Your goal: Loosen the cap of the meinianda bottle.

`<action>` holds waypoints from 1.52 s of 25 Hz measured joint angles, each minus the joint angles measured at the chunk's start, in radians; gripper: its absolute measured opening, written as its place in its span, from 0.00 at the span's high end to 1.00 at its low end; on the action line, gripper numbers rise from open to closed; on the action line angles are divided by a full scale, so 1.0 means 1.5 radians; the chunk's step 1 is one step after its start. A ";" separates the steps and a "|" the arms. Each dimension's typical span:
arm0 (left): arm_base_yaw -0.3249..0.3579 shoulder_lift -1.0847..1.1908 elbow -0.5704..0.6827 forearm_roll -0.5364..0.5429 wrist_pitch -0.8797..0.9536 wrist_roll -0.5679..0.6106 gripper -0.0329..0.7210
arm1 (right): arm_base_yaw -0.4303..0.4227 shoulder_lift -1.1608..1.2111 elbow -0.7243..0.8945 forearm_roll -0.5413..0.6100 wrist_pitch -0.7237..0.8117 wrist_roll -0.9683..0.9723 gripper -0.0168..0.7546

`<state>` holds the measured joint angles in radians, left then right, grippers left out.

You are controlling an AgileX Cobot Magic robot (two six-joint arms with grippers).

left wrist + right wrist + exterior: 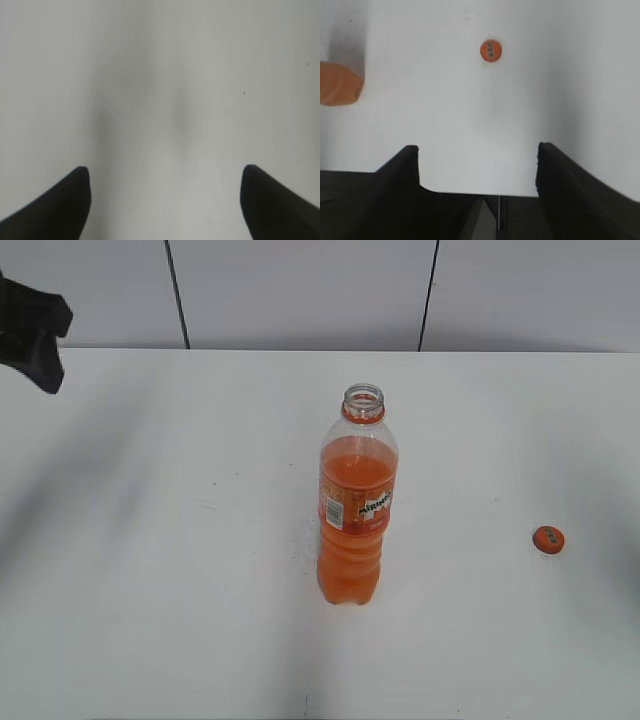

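cap (490, 50) | on table, off bottle (357, 500), ahead of right hand (478, 150) | both hands wide, empty

The white table (150, 570) carries two things — the upright meinianda bottle (357, 510) mid-table, the cap (548, 539) well right.

Matte black tool (478, 165) — tapered, wedge-shaped fingers (60, 207)

both hands spread wide and empty: left hand (165, 200), right hand (477, 170)
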<state>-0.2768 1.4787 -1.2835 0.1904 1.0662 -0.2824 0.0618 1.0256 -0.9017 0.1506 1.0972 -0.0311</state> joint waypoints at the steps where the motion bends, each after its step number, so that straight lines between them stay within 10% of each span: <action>1: 0.003 0.000 0.000 -0.001 0.026 0.003 0.24 | 0.000 -0.005 0.000 -0.006 0.020 0.000 0.27; 15: 0.006 -0.142 0.032 -0.006 0.103 0.007 0.34 | 0.000 -0.194 -0.001 -0.033 0.079 0.007 0.27; 38: 0.006 -0.656 0.411 -0.001 0.045 0.009 0.38 | 0.000 -0.511 0.089 -0.007 0.081 0.045 0.27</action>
<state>-0.2675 0.4952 -0.6670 0.1883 1.1332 -0.2684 0.0618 0.2589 -0.7686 0.1395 1.2188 0.0370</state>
